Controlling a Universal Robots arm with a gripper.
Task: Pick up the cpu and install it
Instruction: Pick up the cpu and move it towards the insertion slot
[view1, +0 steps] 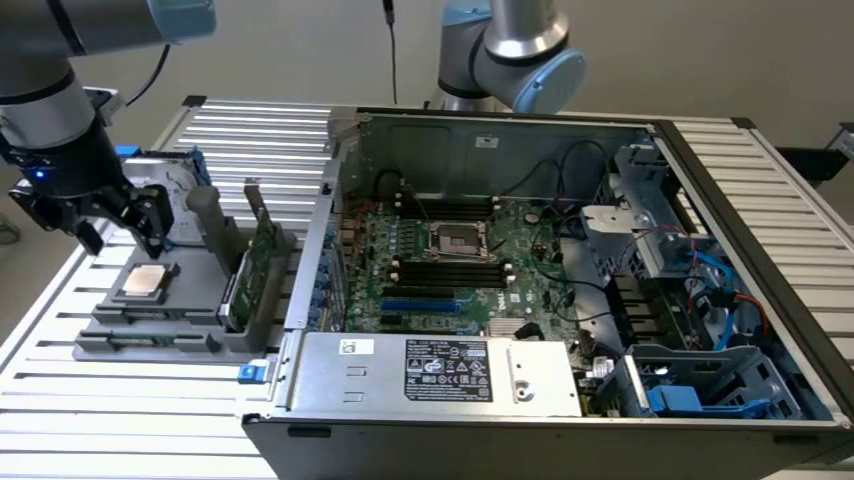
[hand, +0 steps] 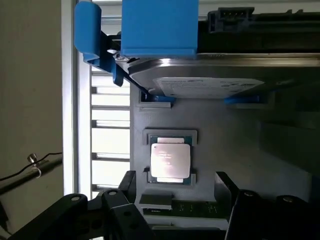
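Observation:
The cpu (view1: 144, 281), a small square chip with a silver top, lies flat in a recess of the grey holder tray (view1: 120, 335) at the exterior view's left. My gripper (view1: 123, 240) hangs just above it and slightly behind, fingers pointing down. In the wrist view the cpu (hand: 170, 161) lies just beyond the gripper (hand: 175, 192), whose black fingers (hand: 127, 184) stand wide apart with nothing between them. The empty cpu socket (view1: 458, 240) sits in the middle of the motherboard inside the open computer case (view1: 534, 135).
A silver hard drive with blue brackets (hand: 200, 82) stands on edge in the tray behind the cpu. An upright green circuit card (view1: 260, 265) stands in the tray's right side. A second robot arm (view1: 514, 50) stands behind the case. The power supply (view1: 441, 370) fills the case's near side.

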